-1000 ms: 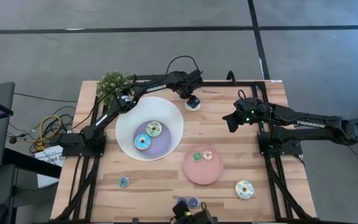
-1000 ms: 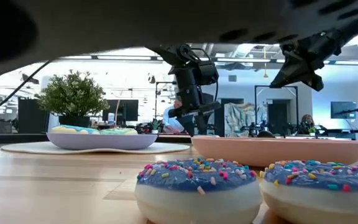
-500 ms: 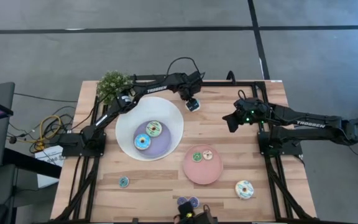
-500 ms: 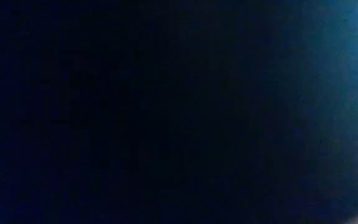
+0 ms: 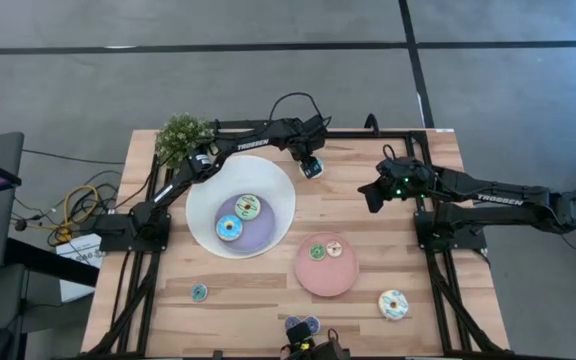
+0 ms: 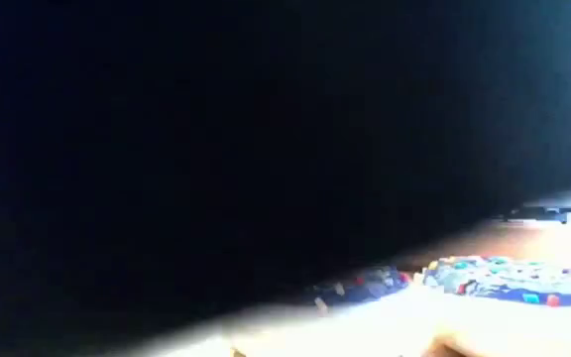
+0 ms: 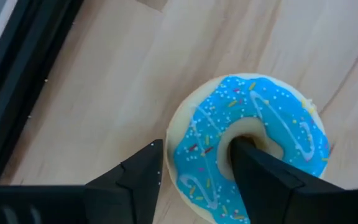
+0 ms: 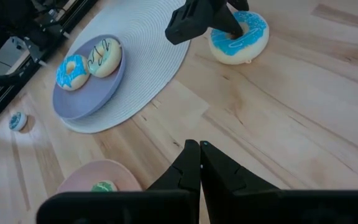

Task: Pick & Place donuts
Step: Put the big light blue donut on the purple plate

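Since a second ago the left gripper (image 5: 311, 166) has shifted slightly over the blue-iced donut (image 5: 312, 168), and its fingers have narrowed; the pair of donuts at the near edge still shows as two rings.

High view: the left arm reaches past the white mat (image 5: 278, 195), whose purple plate holds two donuts, one blue (image 5: 230, 228) and one cream (image 5: 247, 207). The pink plate (image 5: 313, 280) carries two small ones. A larger donut (image 5: 393, 304) lies on the wood beside the plate and a tiny one (image 5: 199, 292) lies near the left edge. The right gripper (image 5: 372, 196) hangs idle over bare wood.

Low view: almost wholly dark, with only parts of two sprinkled donuts (image 6: 509, 278) showing at the lower right.

Left wrist view: one finger (image 7: 257, 165) sits down in the hole of the blue-iced donut (image 7: 250, 146) and the other (image 7: 138, 174) stands outside the rim, so the ring wall lies between them, not yet visibly pinched. Squeeze gently, then lift straight up so the ring does not tip off.

Right wrist view: the right gripper (image 8: 199, 163) is clenched with nothing in it; beyond it the left gripper (image 8: 219, 22) stands on the donut (image 8: 240, 38), just beside the mat's ribbed rim (image 8: 160, 62).
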Tool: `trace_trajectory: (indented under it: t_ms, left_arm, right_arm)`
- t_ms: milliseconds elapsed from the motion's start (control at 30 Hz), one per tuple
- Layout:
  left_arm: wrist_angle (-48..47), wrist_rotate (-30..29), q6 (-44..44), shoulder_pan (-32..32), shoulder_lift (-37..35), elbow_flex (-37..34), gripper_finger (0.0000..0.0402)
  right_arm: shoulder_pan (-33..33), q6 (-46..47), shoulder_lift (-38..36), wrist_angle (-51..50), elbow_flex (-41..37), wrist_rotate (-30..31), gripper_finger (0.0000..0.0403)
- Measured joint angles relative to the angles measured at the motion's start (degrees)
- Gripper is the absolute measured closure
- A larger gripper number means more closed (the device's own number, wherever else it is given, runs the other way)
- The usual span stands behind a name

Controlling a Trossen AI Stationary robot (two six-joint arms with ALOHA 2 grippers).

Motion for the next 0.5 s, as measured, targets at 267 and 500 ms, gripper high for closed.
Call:
trace_trajectory:
  t_ms: [267,500]
  left_arm:
    - [-0.02,-1.72,-1.34,-0.04,0.0,0.0,0.0232]
    - [-2.05,-1.82,-2.72,-0.04,0.0,2.09,0.0232]
  right_arm:
    - [0.0,-0.06,0.0,0.0,0.0,0.0,0.0402]
    - [0.0,-1.13,0.0,-0.13,0.0,0.0,0.0402]
